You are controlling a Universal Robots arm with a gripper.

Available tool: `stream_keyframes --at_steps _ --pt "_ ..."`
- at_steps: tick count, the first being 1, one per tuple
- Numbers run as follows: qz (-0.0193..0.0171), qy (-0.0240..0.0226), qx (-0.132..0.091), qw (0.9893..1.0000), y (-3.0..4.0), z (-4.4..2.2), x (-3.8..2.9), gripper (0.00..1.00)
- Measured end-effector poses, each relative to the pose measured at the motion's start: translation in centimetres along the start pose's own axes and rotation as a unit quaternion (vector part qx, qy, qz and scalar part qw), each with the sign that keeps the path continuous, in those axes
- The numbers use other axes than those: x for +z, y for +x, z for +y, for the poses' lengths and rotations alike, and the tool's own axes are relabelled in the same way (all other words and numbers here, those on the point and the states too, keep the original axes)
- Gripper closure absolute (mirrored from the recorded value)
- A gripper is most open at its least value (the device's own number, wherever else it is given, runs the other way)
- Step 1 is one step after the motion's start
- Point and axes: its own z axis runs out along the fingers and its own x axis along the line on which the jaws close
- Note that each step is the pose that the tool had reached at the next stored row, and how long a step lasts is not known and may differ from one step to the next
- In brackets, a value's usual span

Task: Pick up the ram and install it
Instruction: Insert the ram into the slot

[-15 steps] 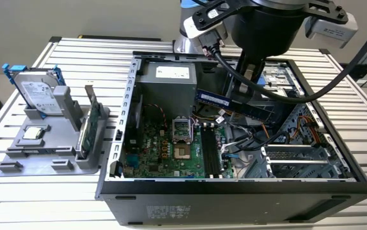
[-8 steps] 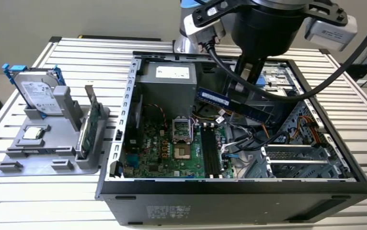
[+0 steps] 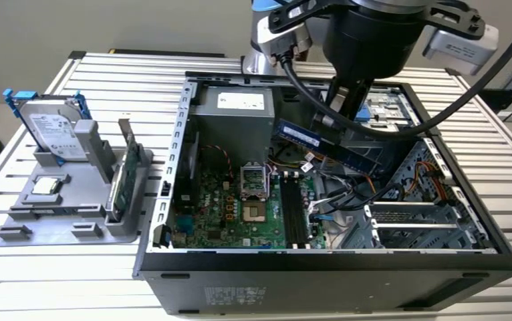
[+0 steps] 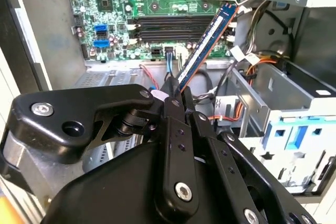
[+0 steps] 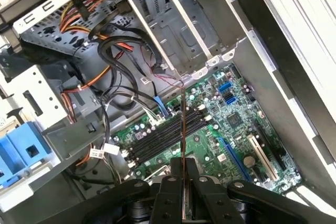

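As it hangs over the case [image 3: 327,289], gripper [image 4: 177,90]: clamped on the middle of the ram [image 4: 207,45], leaving its edge free.
Ram: tilted, up off the memory slots [image 5: 163,136], unseated.

surface: slatted metal table [image 3: 60,284] | on it: open computer case [image 3: 327,289]; grey parts tray [image 3: 55,226]

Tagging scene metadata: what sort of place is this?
Probably a robotics lab bench for PC assembly: an open black metal computer case on a slatted metal table, a grey plastic tray of parts beside it, and the black gripper holding a thin blue-green ram stick.
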Motion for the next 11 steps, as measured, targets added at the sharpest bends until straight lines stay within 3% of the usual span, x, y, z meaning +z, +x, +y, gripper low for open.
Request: stream_keyframes --at_steps 11 --pt "-0.0004 -0.0003 0.046 0.9989 0.02 -0.01 0.0 1.0"
